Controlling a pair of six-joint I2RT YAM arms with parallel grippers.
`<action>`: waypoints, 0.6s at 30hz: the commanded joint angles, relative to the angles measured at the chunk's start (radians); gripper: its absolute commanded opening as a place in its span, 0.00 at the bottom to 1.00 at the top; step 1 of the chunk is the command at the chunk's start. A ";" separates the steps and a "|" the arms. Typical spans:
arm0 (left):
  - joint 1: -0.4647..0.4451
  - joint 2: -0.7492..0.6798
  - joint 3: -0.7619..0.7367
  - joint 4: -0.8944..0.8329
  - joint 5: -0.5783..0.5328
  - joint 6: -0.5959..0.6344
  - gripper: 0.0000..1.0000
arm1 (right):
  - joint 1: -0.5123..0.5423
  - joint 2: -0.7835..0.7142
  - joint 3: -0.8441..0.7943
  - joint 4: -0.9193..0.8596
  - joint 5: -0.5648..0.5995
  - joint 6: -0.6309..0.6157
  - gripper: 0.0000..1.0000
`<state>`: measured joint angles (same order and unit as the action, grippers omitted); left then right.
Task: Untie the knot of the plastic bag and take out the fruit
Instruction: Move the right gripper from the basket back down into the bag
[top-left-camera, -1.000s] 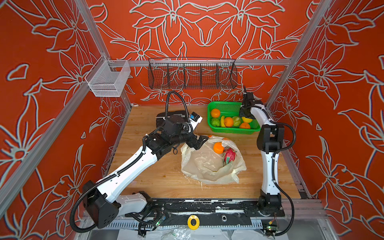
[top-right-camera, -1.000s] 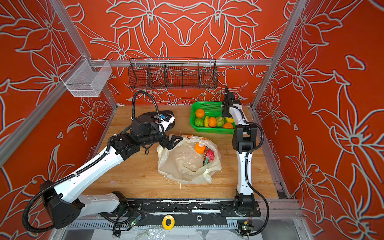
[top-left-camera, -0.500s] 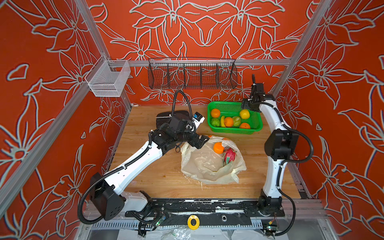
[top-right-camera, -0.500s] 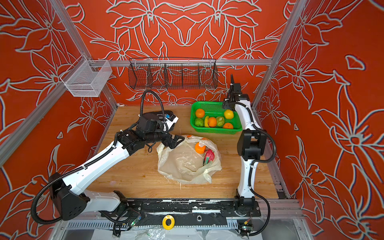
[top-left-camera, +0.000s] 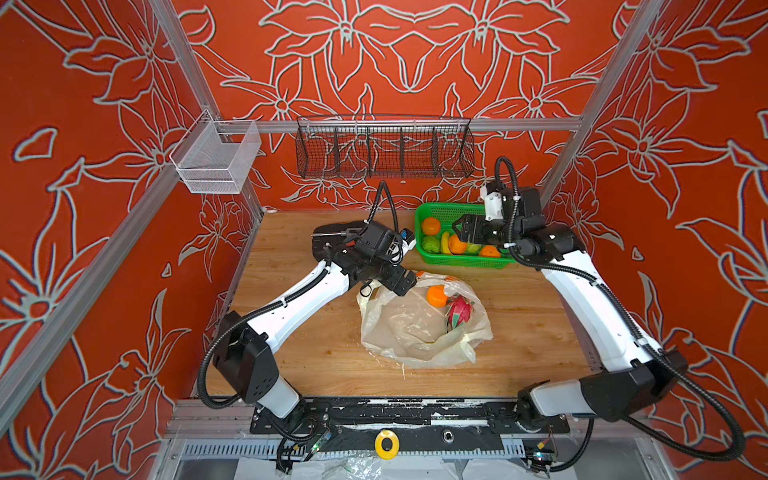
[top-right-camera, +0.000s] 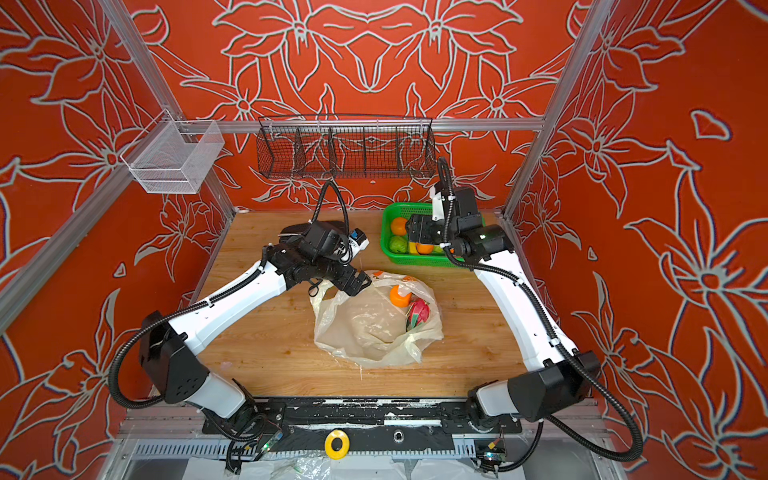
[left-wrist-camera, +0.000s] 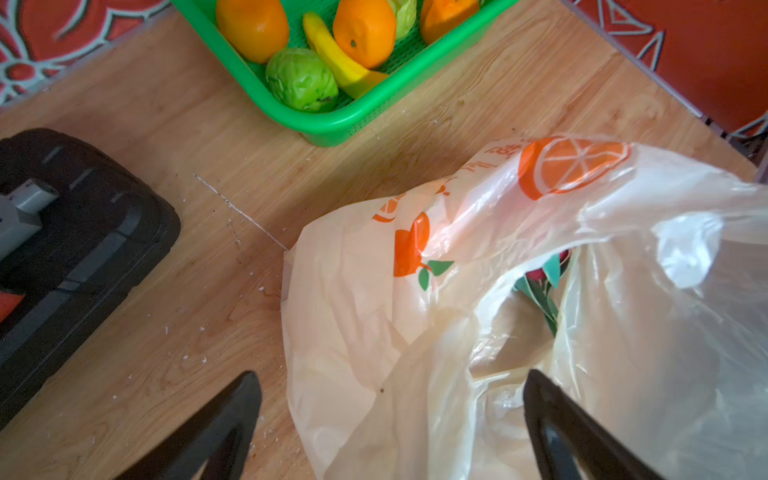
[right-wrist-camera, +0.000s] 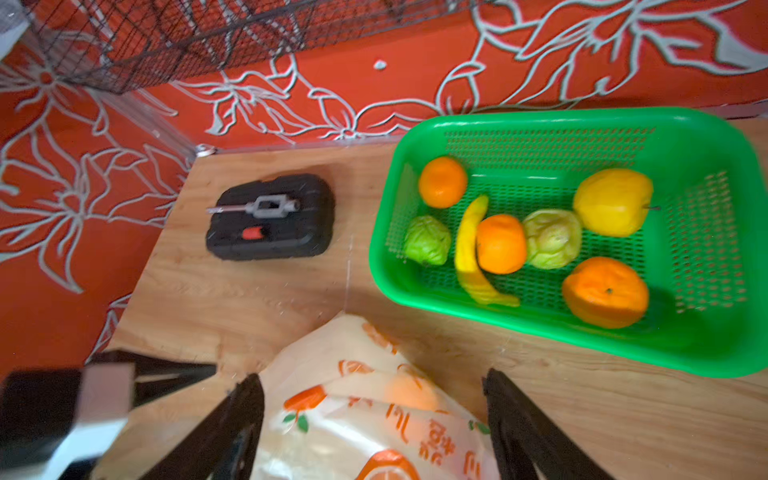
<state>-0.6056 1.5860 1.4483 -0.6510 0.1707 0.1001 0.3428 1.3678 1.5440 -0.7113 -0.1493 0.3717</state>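
The plastic bag (top-left-camera: 419, 328) (top-right-camera: 374, 328) lies slack on the wooden table with its mouth open; no knot shows. Inside it sit fruit: an orange (top-left-camera: 435, 296) (top-right-camera: 400, 296) and a pink-and-green dragon fruit (top-left-camera: 459, 309) (top-right-camera: 417, 313). My left gripper (top-left-camera: 407, 283) (left-wrist-camera: 390, 399) is open at the bag's back-left rim, with a fold of the bag (left-wrist-camera: 415, 332) between its fingers. My right gripper (top-left-camera: 459, 232) (right-wrist-camera: 374, 399) hangs open and empty above the green basket (top-left-camera: 461, 262) (right-wrist-camera: 498, 320). The basket holds oranges, green fruit, a yellow fruit (right-wrist-camera: 613, 201) and a banana.
A black tool case (top-left-camera: 332, 232) (left-wrist-camera: 62, 232) (right-wrist-camera: 270, 216) lies behind my left gripper, left of the basket (left-wrist-camera: 353, 120). A black wire rack (top-left-camera: 384, 147) hangs on the back rail and a white mesh bin (top-left-camera: 216, 162) on the left rail. Red walls enclose the table.
My right gripper has left the yellow fruit in the basket, risen, and swung forward and left over the basket toward the bag. My left gripper has shifted slightly along the bag's rim.
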 joint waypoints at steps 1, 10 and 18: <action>0.005 0.048 0.047 -0.075 -0.047 0.010 0.97 | 0.056 -0.081 -0.060 -0.055 -0.004 0.070 0.84; 0.006 0.134 0.091 -0.103 -0.069 -0.036 0.95 | 0.259 -0.180 -0.109 -0.185 0.033 0.157 0.81; 0.006 0.149 0.087 -0.081 0.012 -0.063 0.74 | 0.493 -0.187 -0.271 -0.111 0.121 0.204 0.80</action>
<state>-0.6029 1.7199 1.5177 -0.7208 0.1307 0.0429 0.7914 1.1679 1.3029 -0.8341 -0.0723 0.5362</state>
